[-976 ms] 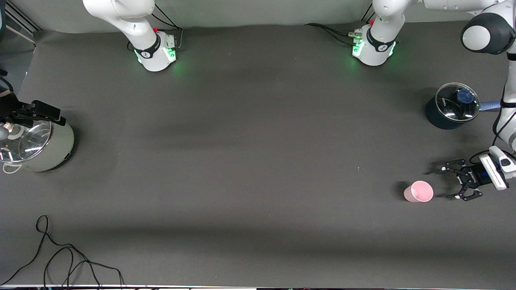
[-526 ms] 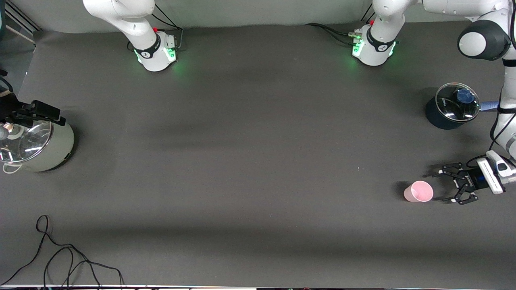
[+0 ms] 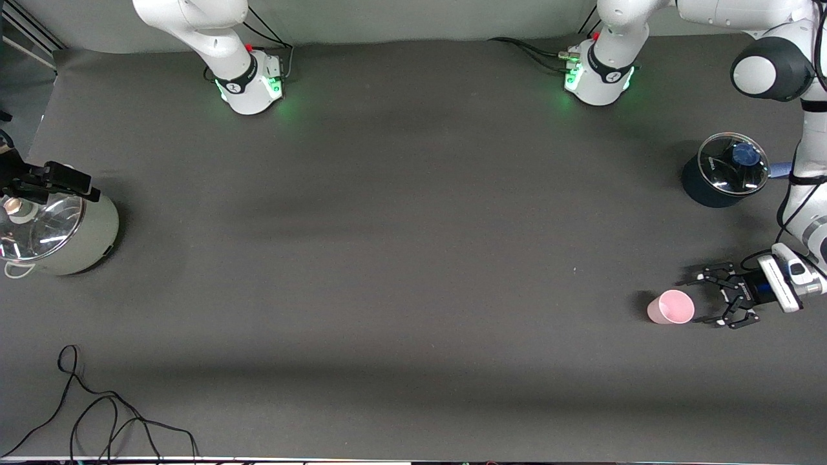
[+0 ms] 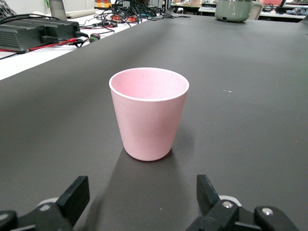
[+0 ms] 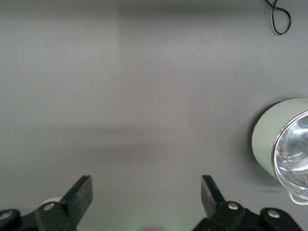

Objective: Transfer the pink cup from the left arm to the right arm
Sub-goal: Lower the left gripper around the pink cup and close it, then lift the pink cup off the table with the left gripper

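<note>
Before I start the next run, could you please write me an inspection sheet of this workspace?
Surface: dark grey cloth-covered table.
Job's things: small pale pink plastic cup, upright, toward the left arm's end.
Clutter: dark blue pot with glass lid, farther from the front camera than the cup; pale green pot with glass lid, toward the right arm's end.
Grippers: left gripper open, low beside the cup, not touching; right gripper open, over the table beside the green pot, waiting.
Cables: loose black cable on the table.
Surroundings: white benches with equipment and cables beyond the table.
</note>
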Action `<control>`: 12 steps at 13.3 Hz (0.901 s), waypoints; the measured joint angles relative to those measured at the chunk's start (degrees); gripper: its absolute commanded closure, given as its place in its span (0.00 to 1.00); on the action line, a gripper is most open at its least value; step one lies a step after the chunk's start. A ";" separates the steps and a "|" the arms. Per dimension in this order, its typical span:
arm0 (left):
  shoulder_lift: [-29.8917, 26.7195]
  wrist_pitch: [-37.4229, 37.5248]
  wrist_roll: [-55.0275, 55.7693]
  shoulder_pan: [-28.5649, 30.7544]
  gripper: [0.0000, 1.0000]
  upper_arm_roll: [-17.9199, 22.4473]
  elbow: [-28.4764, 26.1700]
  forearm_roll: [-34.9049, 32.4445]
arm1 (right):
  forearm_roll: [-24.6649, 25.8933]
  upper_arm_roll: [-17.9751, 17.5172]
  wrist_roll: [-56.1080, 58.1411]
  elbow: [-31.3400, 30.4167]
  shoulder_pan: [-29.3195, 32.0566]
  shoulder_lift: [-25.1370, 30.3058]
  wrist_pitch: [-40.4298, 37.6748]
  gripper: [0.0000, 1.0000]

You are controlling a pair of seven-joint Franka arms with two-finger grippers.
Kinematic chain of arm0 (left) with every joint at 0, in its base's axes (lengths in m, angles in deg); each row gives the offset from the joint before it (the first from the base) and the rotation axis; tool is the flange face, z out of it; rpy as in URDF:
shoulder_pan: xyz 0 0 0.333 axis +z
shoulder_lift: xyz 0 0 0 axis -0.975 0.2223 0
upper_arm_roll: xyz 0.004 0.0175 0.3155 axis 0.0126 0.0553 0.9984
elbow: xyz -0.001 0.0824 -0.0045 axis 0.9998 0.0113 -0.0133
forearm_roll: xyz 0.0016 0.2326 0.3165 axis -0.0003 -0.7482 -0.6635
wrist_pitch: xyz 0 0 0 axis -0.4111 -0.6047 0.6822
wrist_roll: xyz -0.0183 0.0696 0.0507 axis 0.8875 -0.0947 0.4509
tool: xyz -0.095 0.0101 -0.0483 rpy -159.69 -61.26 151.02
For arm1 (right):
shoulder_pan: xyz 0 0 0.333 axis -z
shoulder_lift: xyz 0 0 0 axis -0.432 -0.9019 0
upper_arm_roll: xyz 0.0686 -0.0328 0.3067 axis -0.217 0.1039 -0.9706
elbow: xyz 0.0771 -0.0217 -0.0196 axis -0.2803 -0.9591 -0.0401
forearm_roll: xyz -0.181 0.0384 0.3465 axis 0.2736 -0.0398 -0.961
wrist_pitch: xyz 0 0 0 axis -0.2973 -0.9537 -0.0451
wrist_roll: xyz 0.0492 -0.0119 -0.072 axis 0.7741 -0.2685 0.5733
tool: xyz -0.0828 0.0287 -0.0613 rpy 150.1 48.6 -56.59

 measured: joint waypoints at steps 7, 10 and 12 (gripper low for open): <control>2.03 0.21 0.00 -0.32 0.00 -2.79 -0.53 2.73 | 0.00 1.29 0.86 0.00 -0.04 0.00 -0.04 0.00; 2.04 0.12 0.00 -0.89 0.00 -4.18 -0.99 3.74 | 0.00 1.29 0.87 0.00 -0.07 0.00 -0.04 0.00; 2.04 0.01 0.00 -1.39 0.00 -4.83 -1.05 3.87 | 0.00 1.27 0.87 0.00 -0.17 0.00 -0.04 0.00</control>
